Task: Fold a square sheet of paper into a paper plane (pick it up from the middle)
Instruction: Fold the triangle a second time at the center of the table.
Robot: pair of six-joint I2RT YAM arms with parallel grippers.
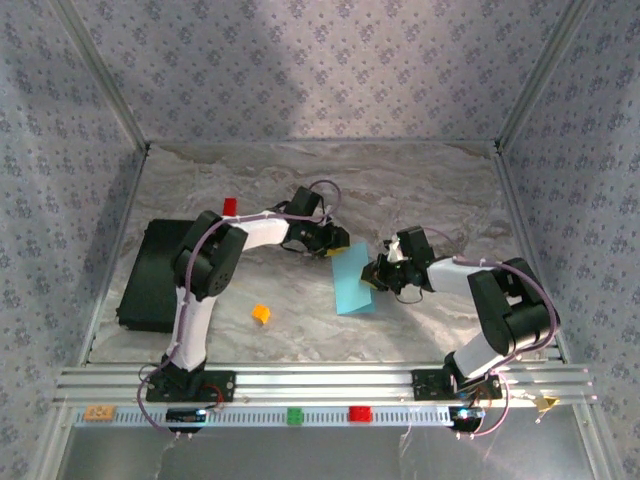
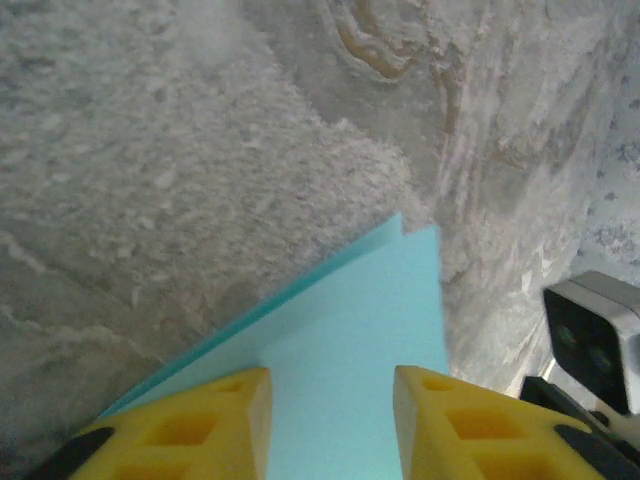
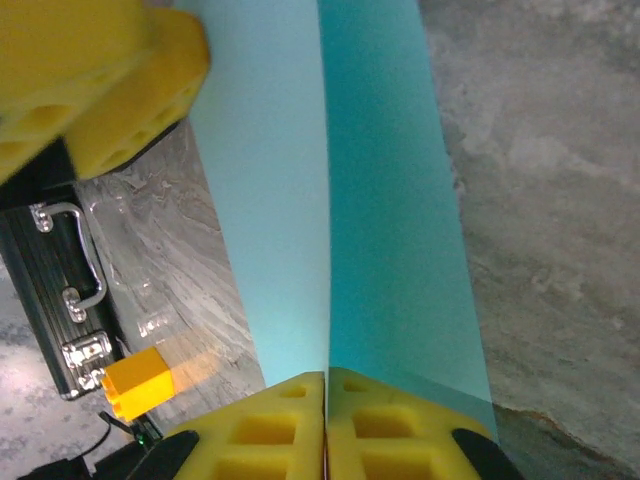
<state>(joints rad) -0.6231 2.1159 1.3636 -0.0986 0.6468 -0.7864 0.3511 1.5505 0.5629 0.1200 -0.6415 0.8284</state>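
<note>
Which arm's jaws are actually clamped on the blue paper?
The right gripper: its jaws are pressed shut on the folded paper. The left gripper has its jaws standing apart, not pinching it.

No legible text, orange tag (image 1: 98,412) on front rail (image 1: 250,414) (marks too blurred)

Overhead camera looks down from behind; both wrist cameras, close up, share the paper (image 2: 350,350)
</note>
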